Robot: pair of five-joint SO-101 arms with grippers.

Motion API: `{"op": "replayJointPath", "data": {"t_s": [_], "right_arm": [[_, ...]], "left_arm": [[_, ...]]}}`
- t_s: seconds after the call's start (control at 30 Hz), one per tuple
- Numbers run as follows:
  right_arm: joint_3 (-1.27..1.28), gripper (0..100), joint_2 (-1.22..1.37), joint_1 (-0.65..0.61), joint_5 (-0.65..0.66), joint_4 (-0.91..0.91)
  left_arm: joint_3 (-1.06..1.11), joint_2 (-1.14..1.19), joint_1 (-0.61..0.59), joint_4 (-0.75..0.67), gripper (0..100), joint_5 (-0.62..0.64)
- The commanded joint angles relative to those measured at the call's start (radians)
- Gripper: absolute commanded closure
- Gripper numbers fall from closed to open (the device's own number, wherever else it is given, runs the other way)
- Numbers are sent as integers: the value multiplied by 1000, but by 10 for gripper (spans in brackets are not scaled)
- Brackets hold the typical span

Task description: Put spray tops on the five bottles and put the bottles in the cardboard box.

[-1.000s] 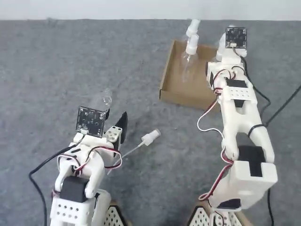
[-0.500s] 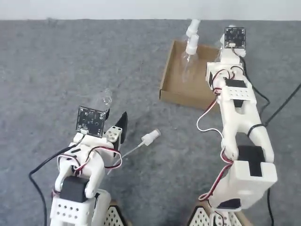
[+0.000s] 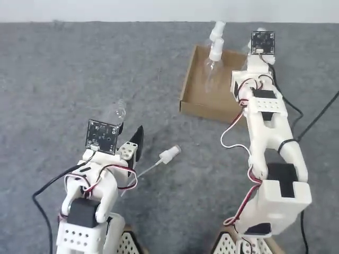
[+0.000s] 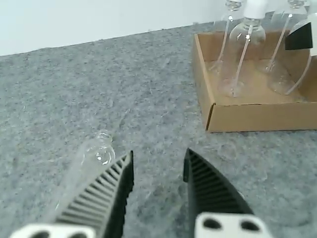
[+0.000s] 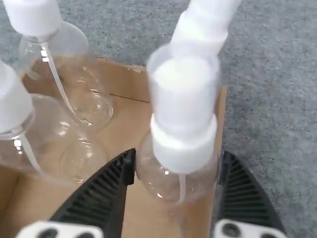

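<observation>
The tabletop (image 3: 63,69) is mottled grey felt. The cardboard box (image 3: 206,111) is plain tan-brown. The bottles (image 4: 246,37) in it are clear, with white spray tops (image 5: 30,15) and clear dip tubes (image 4: 241,64). The bottle (image 5: 173,178) in the right gripper (image 5: 174,157) looks the same. The lying bottle (image 4: 94,156) is clear, and the loose spray top (image 3: 169,154) is white. The arms (image 3: 273,132) are white with black motors (image 3: 265,98) and red, white and black wires (image 3: 223,139). The jaws of the left gripper (image 4: 157,161) and the right gripper are black and ribbed.

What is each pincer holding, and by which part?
Left pincer holds nothing. Right pincer flanks the body of the clear white-topped plastic bottle; contact cannot be told.
</observation>
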Motion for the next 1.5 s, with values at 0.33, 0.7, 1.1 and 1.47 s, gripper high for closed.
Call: {"op": "replayJointPath", "data": {"t_s": [0.33,0.7,1.1,1.47], "right_arm": [[-98,788,-18,-10,-3,-8],[-106,674,-18,-10,-3,19],[-267,672,-183,-39,-5,262],[-316,673,-453,-269,-12,645]], "left_arm": [[-7,-18,-6,-23,855,-5],[5,-18,-6,-31,855,-5],[7,-18,-6,-31,855,-5],[-154,-6,-261,41,898,-8]]}}
